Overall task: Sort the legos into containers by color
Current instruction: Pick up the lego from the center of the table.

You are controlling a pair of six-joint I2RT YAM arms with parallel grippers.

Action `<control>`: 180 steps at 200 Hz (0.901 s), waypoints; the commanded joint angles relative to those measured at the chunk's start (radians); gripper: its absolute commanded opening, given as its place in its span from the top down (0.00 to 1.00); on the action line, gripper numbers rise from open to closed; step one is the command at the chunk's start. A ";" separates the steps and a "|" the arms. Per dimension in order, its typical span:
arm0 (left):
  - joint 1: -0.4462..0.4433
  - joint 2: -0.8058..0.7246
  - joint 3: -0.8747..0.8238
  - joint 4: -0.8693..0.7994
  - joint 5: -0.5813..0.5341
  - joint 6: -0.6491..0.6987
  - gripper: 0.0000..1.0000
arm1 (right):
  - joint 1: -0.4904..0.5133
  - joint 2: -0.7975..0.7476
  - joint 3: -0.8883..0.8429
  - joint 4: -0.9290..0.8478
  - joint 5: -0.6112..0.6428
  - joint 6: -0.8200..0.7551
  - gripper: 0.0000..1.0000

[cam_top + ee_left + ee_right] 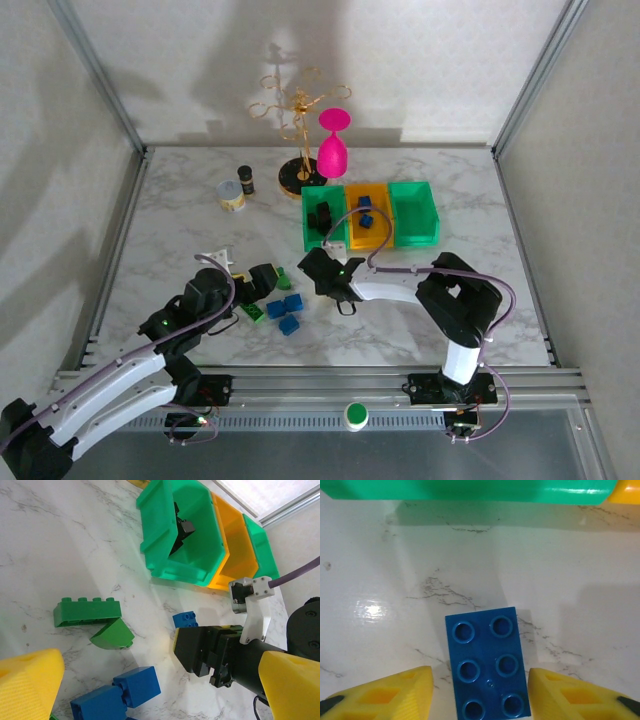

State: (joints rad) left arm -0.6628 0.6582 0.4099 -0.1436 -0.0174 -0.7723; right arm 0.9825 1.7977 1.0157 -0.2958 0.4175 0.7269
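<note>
A blue brick [487, 662] is straddled by the right gripper [481, 692] on the marble table [380, 580]. The yellow fingers [385, 692] are spread to either side of it, and a sliver of table is seen between the brick and the left finger (the brick lies flat, studs up). The brick is set just in front of the joined bins [413, 215], near the end green bin [165, 555]. Black bricks [184, 529] are seen in that bin and blue pieces [366, 212] in the orange bin [380, 235] beside it. The left gripper [262, 280] is held with its fingers spread wide and nothing pinched, above loose bricks. These are three blue blocks [117, 695], a long green brick [87, 611] and a rounded green piece [114, 635] touching it.
</note>
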 commanded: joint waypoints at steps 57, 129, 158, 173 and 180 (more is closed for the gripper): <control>0.011 0.031 0.009 0.037 0.003 -0.008 0.00 | -0.019 0.036 0.046 -0.008 -0.025 -0.083 0.66; 0.011 0.066 0.055 0.058 0.036 0.004 0.00 | -0.032 -0.209 -0.018 -0.097 -0.067 -0.082 0.68; 0.009 0.128 0.089 0.109 0.057 0.011 0.00 | -0.108 -0.291 -0.012 -0.136 -0.077 -0.112 0.67; 0.009 0.160 0.108 0.140 0.063 0.019 0.00 | -0.171 -0.294 0.006 -0.126 -0.091 -0.155 0.66; 0.009 0.176 0.117 0.150 0.063 0.023 0.00 | -0.199 -0.282 0.016 -0.113 -0.092 -0.173 0.66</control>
State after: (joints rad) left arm -0.6628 0.7994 0.4744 -0.0689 0.0185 -0.7746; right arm 0.8639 1.5066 1.0084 -0.3790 0.3359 0.6197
